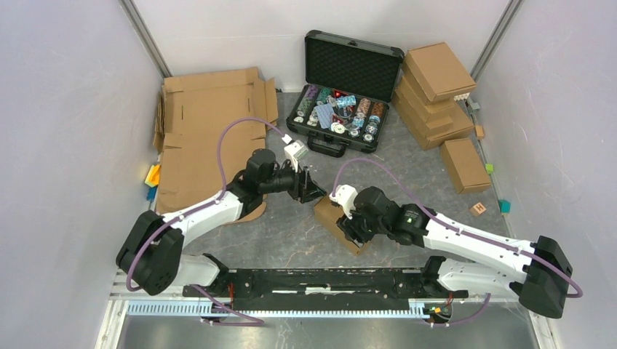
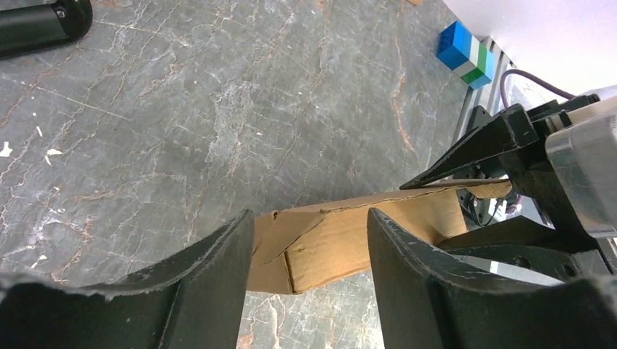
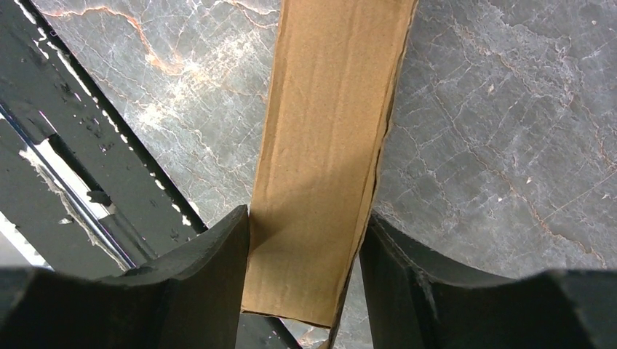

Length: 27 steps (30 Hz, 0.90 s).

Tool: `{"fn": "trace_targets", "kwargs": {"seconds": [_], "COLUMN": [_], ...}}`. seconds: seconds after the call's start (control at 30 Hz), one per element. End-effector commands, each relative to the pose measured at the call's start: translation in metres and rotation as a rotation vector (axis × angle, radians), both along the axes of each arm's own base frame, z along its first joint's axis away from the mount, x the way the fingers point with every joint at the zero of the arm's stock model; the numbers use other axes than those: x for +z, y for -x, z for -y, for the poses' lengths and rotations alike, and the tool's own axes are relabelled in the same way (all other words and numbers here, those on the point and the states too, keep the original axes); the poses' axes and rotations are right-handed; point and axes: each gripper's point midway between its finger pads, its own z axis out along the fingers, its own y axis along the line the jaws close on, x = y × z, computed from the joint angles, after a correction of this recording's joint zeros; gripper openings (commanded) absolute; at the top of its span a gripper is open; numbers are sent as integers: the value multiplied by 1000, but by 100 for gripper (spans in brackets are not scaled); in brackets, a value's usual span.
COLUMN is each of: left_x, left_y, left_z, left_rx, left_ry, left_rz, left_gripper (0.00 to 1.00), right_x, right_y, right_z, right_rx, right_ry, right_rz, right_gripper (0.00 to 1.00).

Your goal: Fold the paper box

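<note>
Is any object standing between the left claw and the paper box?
Nothing visible does. One end of the paper box shows right in the gap of the open left claw, with no object before it. The right claw is closing on the box farther along.

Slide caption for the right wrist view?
Right gripper closes on the paper box between its fingers over the grey marble table.

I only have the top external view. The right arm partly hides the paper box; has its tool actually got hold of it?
Observer: Not yet. The right wrist view shows the paper box inside the right tool, a finger closing in on each side.
Operator: And the left tool?
Observer: The left tool is open, the box's end visible between its spread fingers, ungripped.
Operator: Is that end folded?
Observer: A flap there lies folded against the side, its cut edge showing.
</note>
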Motion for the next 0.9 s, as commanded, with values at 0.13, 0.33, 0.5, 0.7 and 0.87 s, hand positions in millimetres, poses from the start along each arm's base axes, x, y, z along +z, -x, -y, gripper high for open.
{"fn": "trace_targets", "kwargs": {"seconds": [0.13,0.33,0.5,0.7,0.87], "left_x": [8,-2,-8,-20,-29], "left_y": [14,20,18,14,15], "left_z": [3,2,-8,-12,-17], "left_rx": [-64,-55,23,87,126], "left_ry": [30,-16,-84,-227,-322], "left_rz": [37,-11,11,25,37], "left_gripper": [62,54,53,25,15], "right_x": [8,7,6,6,5], "right_y": [-11,-13,-12,-12,-12], "right_z": [-7,-6,-6,-8,-9], "right_rx": [-12,-20,-19,-20,-20], "right_ry": [-14,-9,-9,-12,-12], "right_rz": [41,39,36,31,24], "right_gripper": [57,56,56,55,55]}}
